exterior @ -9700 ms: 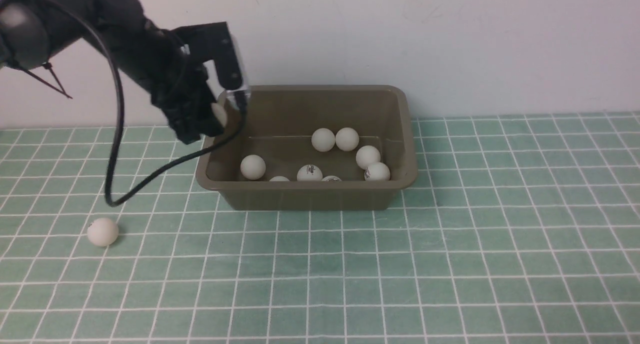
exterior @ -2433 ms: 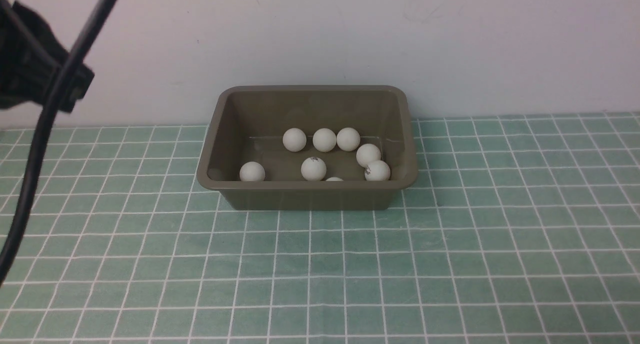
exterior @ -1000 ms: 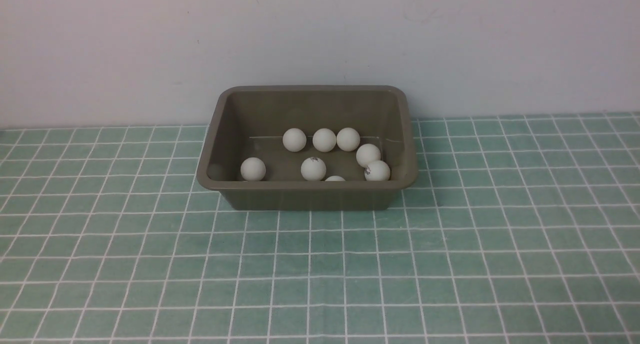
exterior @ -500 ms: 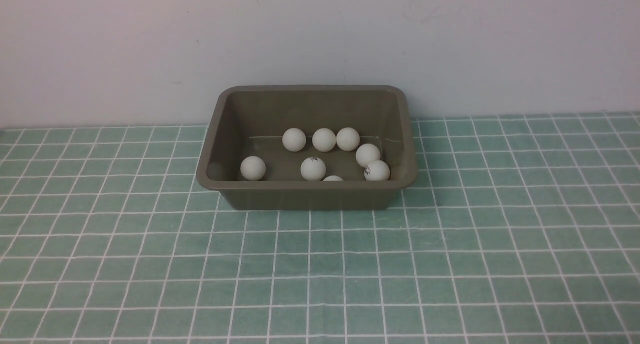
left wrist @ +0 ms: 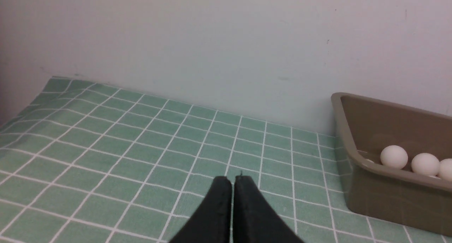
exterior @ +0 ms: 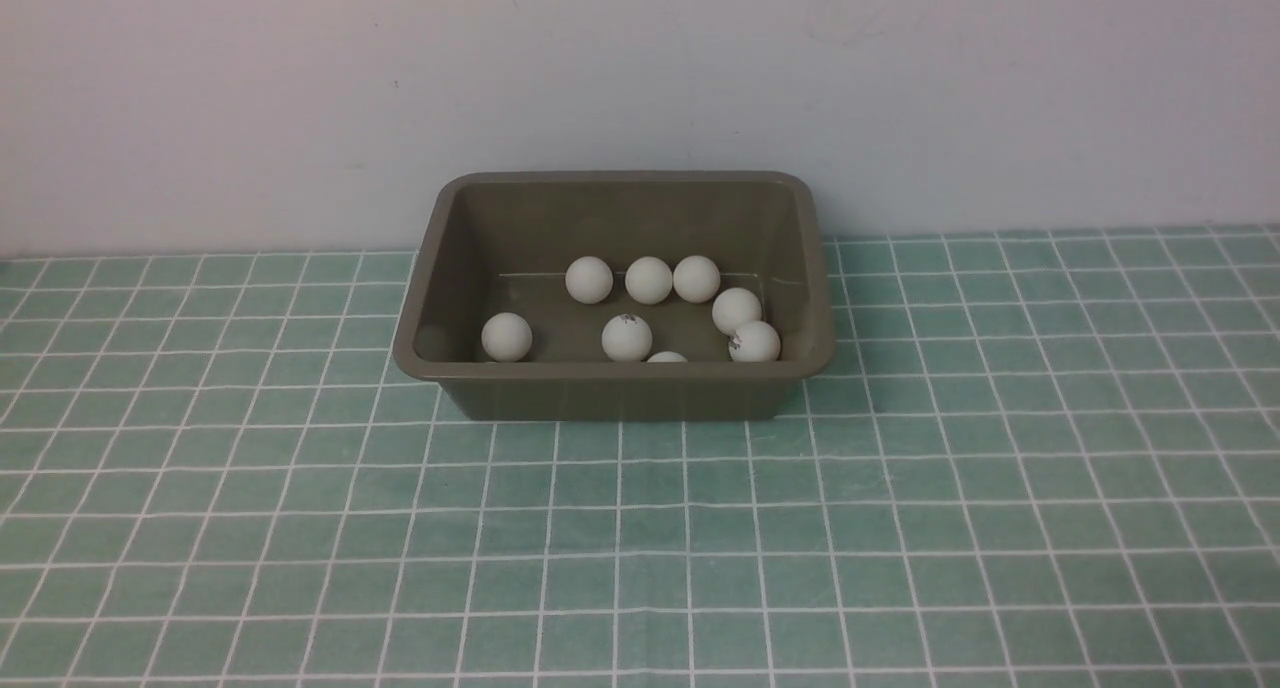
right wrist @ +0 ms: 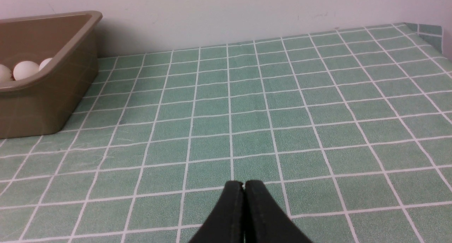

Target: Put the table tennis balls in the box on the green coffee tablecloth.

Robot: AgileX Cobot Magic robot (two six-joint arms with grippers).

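Note:
The olive-brown box point(exterior: 615, 386) stands on the green coffee tablecloth point(exterior: 640, 548) close to the back wall. Several white table tennis balls point(exterior: 648, 280) lie inside it, some with small dark marks. No ball shows on the cloth. Neither arm appears in the front view. In the left wrist view my left gripper point(left wrist: 232, 179) is shut and empty above the cloth, with the box point(left wrist: 388, 200) off to one side and balls point(left wrist: 393, 155) inside. In the right wrist view my right gripper point(right wrist: 244, 183) is shut and empty, well apart from the box point(right wrist: 42, 101).
A pale wall point(exterior: 640, 88) rises right behind the box. The cloth's far corner edges point(right wrist: 427, 33) point(left wrist: 53, 82) show in the wrist views.
Nothing differs over the last second. Earlier, the left arm carried a ball over the box, the ball lying on the cloth at the left went, and the arm withdrew from the front view.

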